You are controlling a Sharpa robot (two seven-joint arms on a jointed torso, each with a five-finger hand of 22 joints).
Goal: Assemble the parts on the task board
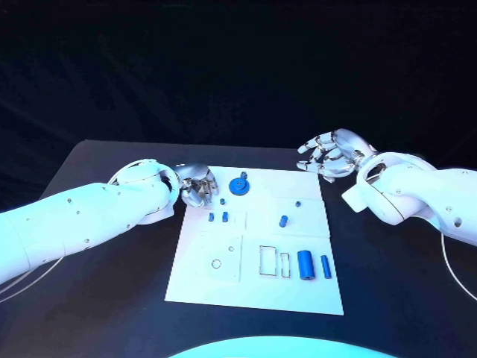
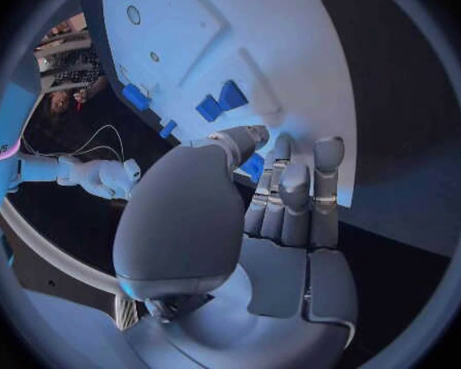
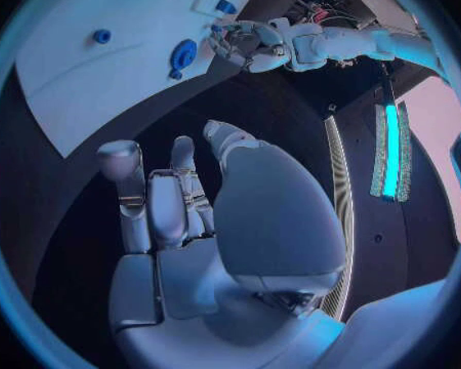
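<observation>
Nearest to us on the task board (image 1: 255,294), two blue cylinders stand out: the thick cylinder (image 1: 305,265) and, just beside it toward the right arm, the thin cylinder (image 1: 326,266). Next to them we see two rectangular slots (image 1: 272,261) cut in the white plate. Farther up, a small blue peg (image 1: 284,221) sits alone, and two short pegs (image 1: 217,217) lie side by side nearer the left arm. At the far end we find the round blue part (image 1: 238,185).

Our left hand (image 1: 196,183) hovers at the board's far left corner, fingers curled toward the plate; in the left wrist view a blue piece (image 2: 252,166) sits behind its fingers (image 2: 292,193), and we cannot tell whether they grip it. Our right hand (image 1: 330,154) hangs off the far right corner over the black table (image 1: 399,298), fingers loosely spread, holding nothing.
</observation>
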